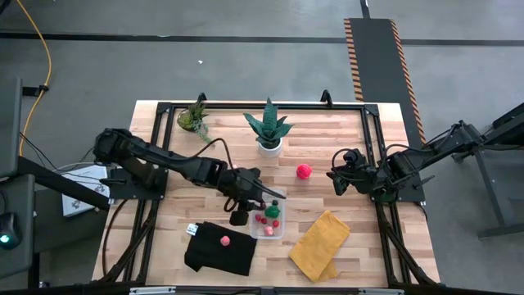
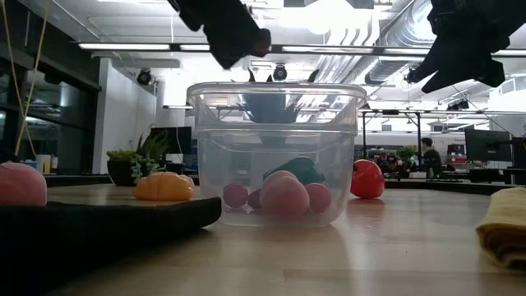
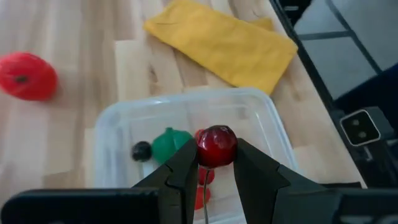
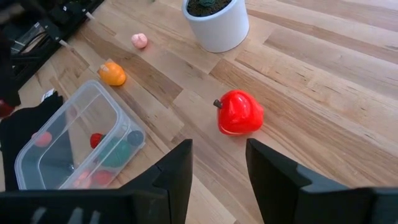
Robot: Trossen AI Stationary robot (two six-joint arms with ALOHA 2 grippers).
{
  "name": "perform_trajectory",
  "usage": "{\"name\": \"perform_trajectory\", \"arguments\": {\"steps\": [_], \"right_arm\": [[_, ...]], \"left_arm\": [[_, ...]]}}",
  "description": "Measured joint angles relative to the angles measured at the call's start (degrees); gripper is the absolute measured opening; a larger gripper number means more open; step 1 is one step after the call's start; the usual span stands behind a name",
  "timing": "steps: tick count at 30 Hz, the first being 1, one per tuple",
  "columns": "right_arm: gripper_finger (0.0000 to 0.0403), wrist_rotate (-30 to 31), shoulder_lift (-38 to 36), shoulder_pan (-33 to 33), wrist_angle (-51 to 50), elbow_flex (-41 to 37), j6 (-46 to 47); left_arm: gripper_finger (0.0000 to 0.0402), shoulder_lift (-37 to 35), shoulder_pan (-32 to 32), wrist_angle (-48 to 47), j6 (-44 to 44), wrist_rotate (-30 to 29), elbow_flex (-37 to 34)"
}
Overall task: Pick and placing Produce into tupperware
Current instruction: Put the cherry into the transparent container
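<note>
The tupperware (image 1: 268, 223) is a clear box on the table, also in the low view (image 2: 275, 156), with green, red and pink produce (image 3: 169, 144) lying inside. My left gripper (image 3: 216, 157) hovers over it, shut on a dark red round fruit (image 3: 216, 146). My right gripper (image 4: 217, 163) is open above the table's right half, short of a red fruit (image 4: 239, 113) that rests on the wood. An orange piece (image 4: 112, 73) and a pink piece (image 4: 139, 40) lie on the table beyond the box. My left gripper pinches the dark red round fruit (image 3: 217, 138) between its two fingertips (image 3: 186, 160), one on each side of it. The fingers slant down from the table's left. The fruit is lifted clear, above the open tupperware (image 3: 261, 106).
A black cloth (image 1: 219, 250) with a pink piece (image 1: 224, 240) on it lies by the near edge, left of the box. A yellow cloth (image 1: 319, 246) lies to its right. A white potted plant (image 1: 268, 131) and a smaller plant (image 1: 194, 119) stand at the far side.
</note>
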Motion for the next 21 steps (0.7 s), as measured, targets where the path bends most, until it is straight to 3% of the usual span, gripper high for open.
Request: {"name": "perform_trajectory", "arguments": {"steps": [8,13,21], "right_arm": [[0.0141,0.04,0.01,0.0,0.01,0.0,0.37],[0.0141,0.05,-0.01,0.0,0.18,0.0,0.44],[0.0141,0.74,0.01,0.0,0.52,0.0,0.66]], "left_arm": [[0.0083,5.35,0.23,0.13,-0.46,1.03,-0.02],[0.0083,6.9,0.21,0.38,-0.92,-2.69,-0.04],[0.0083,9.23,0.21,1.6,-1.5,-2.13,0.01]]}}
